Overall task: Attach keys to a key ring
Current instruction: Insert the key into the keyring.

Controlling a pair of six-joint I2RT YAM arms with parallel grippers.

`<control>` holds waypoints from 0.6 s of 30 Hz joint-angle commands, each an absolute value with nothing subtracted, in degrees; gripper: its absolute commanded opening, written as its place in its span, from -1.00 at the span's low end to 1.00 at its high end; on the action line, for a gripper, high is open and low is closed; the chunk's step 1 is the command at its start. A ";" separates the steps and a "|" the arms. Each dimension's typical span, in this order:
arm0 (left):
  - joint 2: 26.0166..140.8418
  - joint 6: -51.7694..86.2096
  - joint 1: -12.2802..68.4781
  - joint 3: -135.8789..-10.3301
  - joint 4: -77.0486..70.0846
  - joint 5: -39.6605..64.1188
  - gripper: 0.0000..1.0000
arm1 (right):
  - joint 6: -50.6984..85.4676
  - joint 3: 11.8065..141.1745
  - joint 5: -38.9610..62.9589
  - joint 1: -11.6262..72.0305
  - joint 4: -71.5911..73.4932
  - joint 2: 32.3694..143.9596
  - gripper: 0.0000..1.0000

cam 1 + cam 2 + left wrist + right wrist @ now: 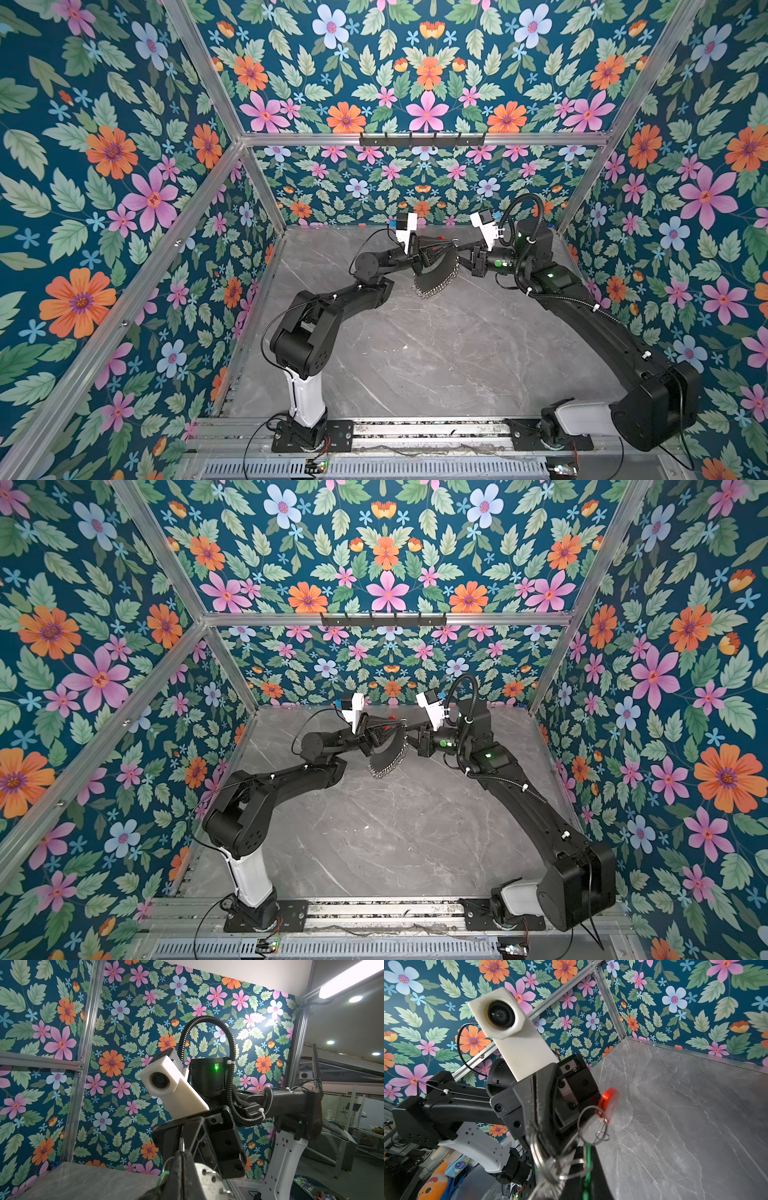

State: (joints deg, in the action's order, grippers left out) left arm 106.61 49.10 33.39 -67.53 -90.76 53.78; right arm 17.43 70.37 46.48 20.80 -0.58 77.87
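Aloft, left claw (446, 248) grips key ring (441, 288) hanging downward, right claw (462, 250) pinches key (586, 1167).

Open grey table (436, 365) lies between the left arm (332, 299) and right arm (582, 307); at the back their wrists nearly meet, the key ring (446, 282) hanging in the gap

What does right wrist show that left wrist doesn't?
Only right wrist: the key ring with its red arc and bunched silver rings, held in the shut left hand.
Only left wrist: the right arm, its hose and a ceiling lamp.
Both: a green sliver near the lens, likely the key; the table; floral walls.
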 commanded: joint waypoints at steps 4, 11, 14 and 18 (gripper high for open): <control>107.42 49.32 34.19 -67.94 -94.22 54.88 -1.00 | 17.58 71.06 47.20 20.96 -0.43 77.99 -1.00; 107.49 49.53 34.45 -68.75 -94.88 54.45 -1.00 | 17.08 71.07 47.64 22.56 -1.39 79.09 -1.00; 107.24 49.51 34.45 -68.80 -94.92 54.55 -1.00 | 16.75 70.26 46.52 22.67 -1.79 78.41 -1.00; 106.64 49.14 34.27 -68.22 -94.92 54.64 -1.00 | 14.92 68.60 41.88 22.35 -3.34 75.43 -1.00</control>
